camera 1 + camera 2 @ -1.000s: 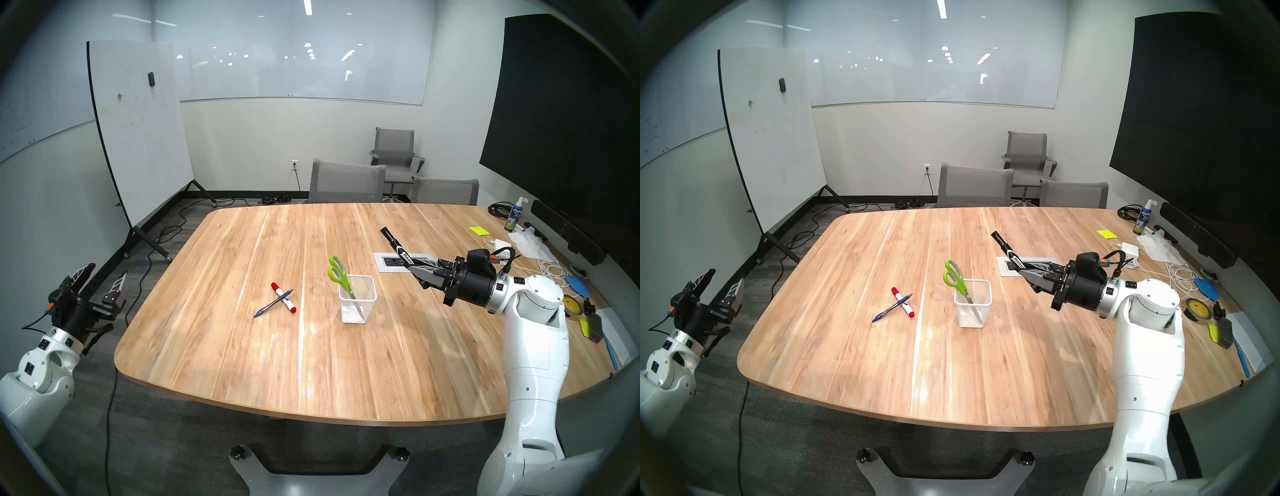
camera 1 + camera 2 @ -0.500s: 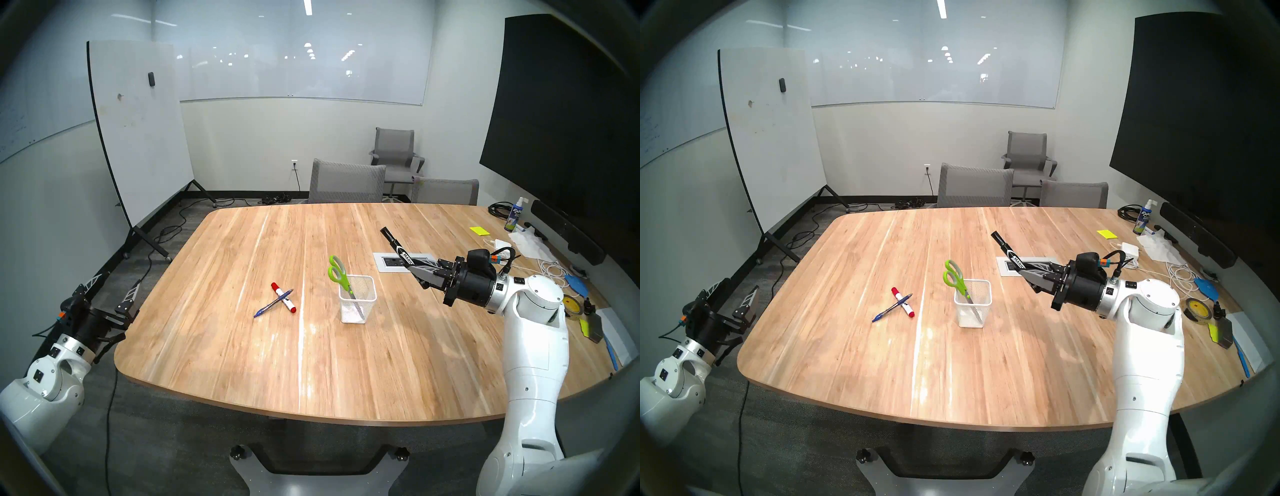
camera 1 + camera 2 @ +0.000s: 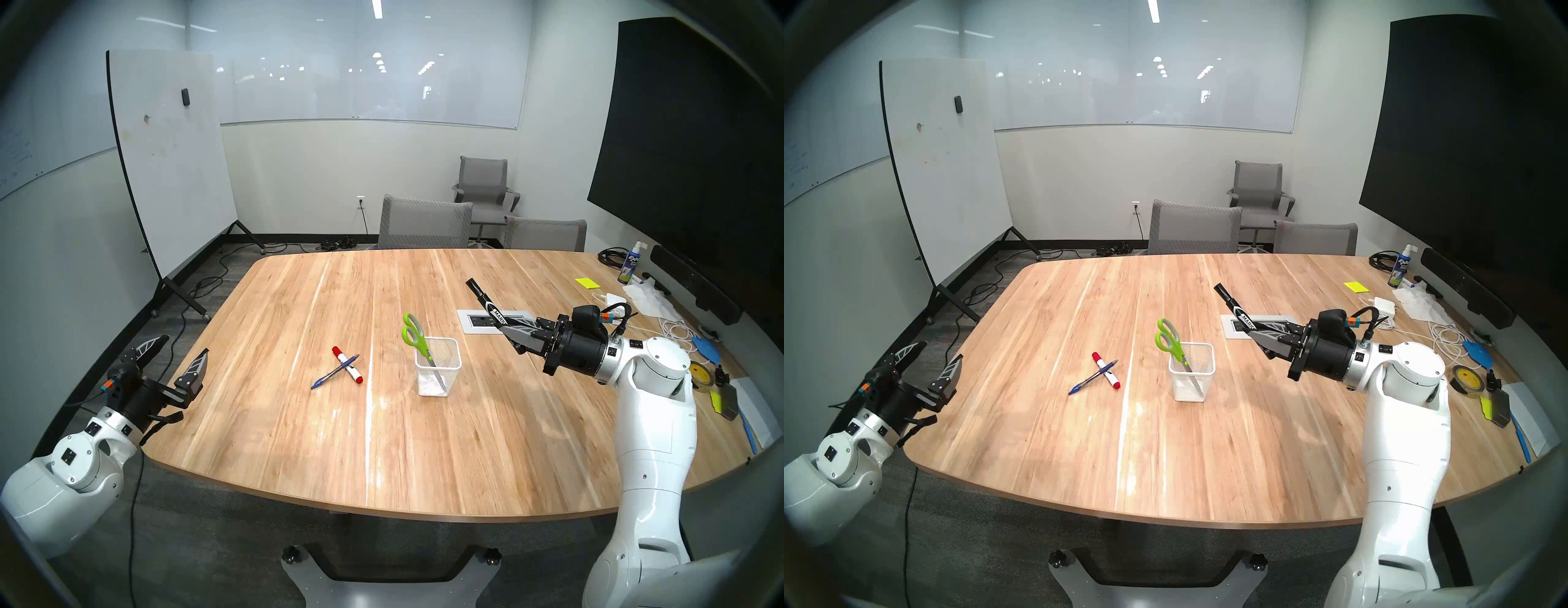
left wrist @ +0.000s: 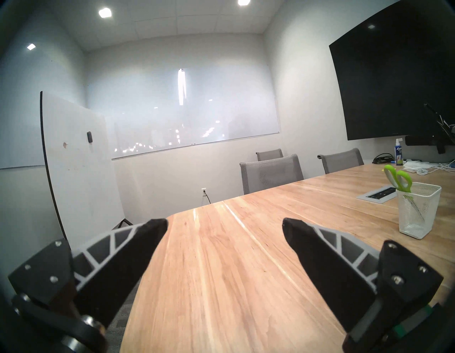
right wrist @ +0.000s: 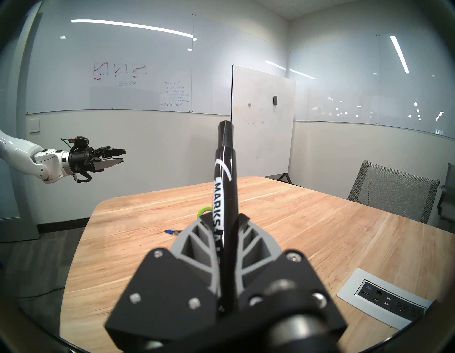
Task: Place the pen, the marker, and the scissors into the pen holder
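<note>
right gripper (image 3: 507,332): clenched on black marker (image 3: 483,300), held tilted above tabletop (image 3: 297,446), right of pen holder (image 3: 438,372)
left gripper (image 3: 180,348): released, empty, at tabletop's left edge
scissors (image 3: 415,335): in holder, leaning left
pen (image 3: 335,372): lies across red-ended marker (image 3: 348,365)
risk: tilted marker catches rim or handles, tips light holder; grabbing pen drags red-ended marker

I see bare table (image 3: 263,424) between my left gripper (image 3: 184,350) and the pen (image 3: 335,372), which lies across a red-capped marker (image 3: 348,365).
</note>
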You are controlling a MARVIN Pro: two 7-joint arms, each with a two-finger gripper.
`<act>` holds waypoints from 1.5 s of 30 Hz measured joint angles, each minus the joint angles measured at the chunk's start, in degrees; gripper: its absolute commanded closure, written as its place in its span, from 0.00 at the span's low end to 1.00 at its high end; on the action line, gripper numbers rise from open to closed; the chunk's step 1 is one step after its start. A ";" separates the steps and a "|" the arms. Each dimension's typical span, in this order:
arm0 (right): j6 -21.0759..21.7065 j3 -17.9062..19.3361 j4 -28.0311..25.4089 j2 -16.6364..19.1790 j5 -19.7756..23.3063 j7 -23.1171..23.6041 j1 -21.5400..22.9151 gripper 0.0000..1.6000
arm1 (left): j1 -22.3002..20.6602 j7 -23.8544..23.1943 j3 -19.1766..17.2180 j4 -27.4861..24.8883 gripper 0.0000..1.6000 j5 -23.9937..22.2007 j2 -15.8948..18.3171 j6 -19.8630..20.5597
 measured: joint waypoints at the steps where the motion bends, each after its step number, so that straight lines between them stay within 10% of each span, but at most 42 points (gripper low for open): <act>1: 0.00 0.02 0.00 -0.02 -0.03 0.02 0.01 1.00 | -0.69 0.04 0.62 -0.01 0.00 0.11 0.17 0.33; 45: -0.03 0.77 0.00 -0.79 -1.15 0.89 0.44 1.00 | -25.56 -4.60 21.67 -2.29 0.00 5.04 -4.67 10.13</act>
